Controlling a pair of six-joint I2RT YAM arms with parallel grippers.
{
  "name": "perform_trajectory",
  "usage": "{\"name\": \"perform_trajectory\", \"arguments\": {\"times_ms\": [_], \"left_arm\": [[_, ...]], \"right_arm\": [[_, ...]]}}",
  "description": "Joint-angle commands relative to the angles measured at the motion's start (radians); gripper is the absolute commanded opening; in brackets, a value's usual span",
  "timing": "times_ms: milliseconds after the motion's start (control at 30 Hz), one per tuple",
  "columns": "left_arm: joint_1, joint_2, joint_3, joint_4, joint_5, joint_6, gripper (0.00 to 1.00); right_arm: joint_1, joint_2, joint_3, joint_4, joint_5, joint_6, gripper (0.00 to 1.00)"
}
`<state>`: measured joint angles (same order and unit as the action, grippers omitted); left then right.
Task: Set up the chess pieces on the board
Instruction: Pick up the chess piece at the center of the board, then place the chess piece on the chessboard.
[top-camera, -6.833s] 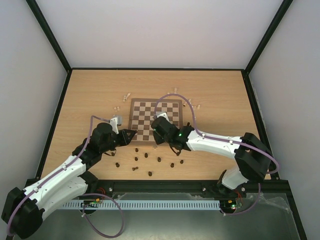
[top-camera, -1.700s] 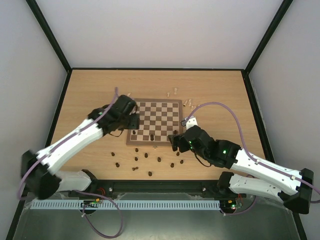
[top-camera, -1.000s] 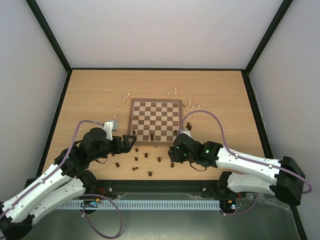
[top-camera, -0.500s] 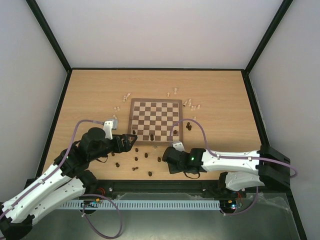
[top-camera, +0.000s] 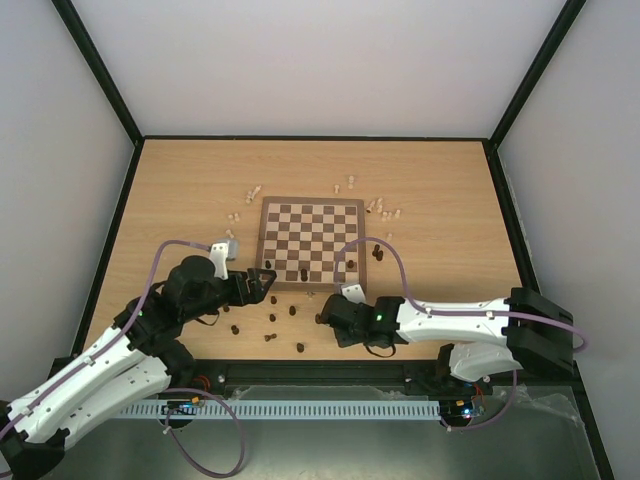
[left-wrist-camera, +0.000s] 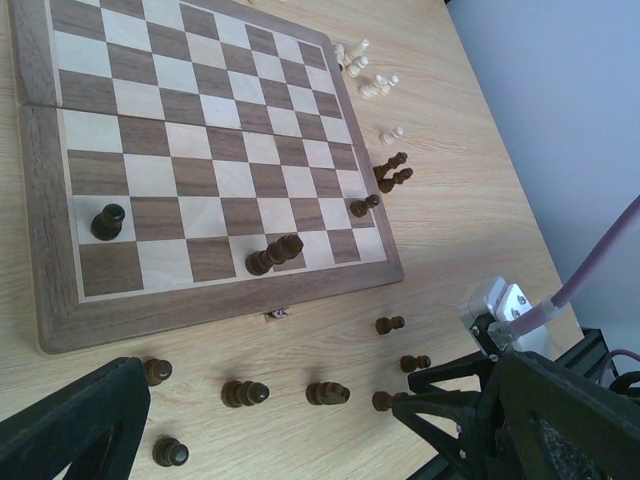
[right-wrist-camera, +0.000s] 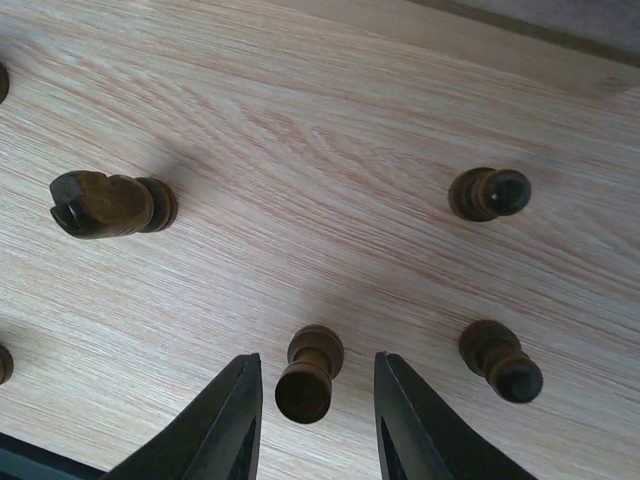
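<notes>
The board (top-camera: 311, 240) lies mid-table; in the left wrist view the board (left-wrist-camera: 200, 150) carries three dark chess pieces, all upright (left-wrist-camera: 107, 220). More dark pieces (top-camera: 272, 318) are scattered on the table in front of it. My right gripper (top-camera: 323, 312) is down among them. In its wrist view the right gripper (right-wrist-camera: 315, 362) stands open around an upright dark pawn (right-wrist-camera: 310, 375), with a gap on each side. My left gripper (top-camera: 263, 283) hovers open by the board's near left corner, and the left gripper (left-wrist-camera: 320, 385) holds nothing.
Cream pieces (top-camera: 385, 211) lie off the board's far right corner, others (top-camera: 250, 190) off its far left. A dark knight (right-wrist-camera: 105, 203) stands left of the right gripper. Two dark pawns (right-wrist-camera: 488, 193) (right-wrist-camera: 500, 360) stand to its right.
My right arm has barely moved, its gripper still low over a loose dark pawn, and its jaws stand open around it. The left arm has barely moved.
</notes>
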<state>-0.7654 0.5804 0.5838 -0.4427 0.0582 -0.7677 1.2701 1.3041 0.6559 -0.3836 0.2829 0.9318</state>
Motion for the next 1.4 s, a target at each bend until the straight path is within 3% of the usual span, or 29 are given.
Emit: {"name": "perform_trajectory", "arguments": {"times_ms": [0,400,733,1033,1367], "left_arm": [[-0.006,0.010,-0.018,0.027,-0.006,-0.007,0.99],[-0.006,0.018,-0.028,0.038,-0.006,-0.010,0.99],[-0.007,0.014,-0.033,0.043,-0.010,-0.005,0.99],[-0.006,0.035,-0.041,0.067,-0.009,-0.002,0.99],[-0.008,0.053,-0.028,0.077,-0.007,0.003,0.99]], "right_arm": [[0.007,0.026,0.025,-0.019,0.029,-0.008,0.31],[0.006,0.061,0.061,-0.024,0.038,-0.025,0.15],[-0.031,0.045,0.179,-0.126,0.074,-0.079,0.09],[-0.239,-0.011,0.234,-0.205,0.087,-0.199,0.09],[-0.354,0.114,0.325,-0.177,0.059,-0.290,0.09]]}}
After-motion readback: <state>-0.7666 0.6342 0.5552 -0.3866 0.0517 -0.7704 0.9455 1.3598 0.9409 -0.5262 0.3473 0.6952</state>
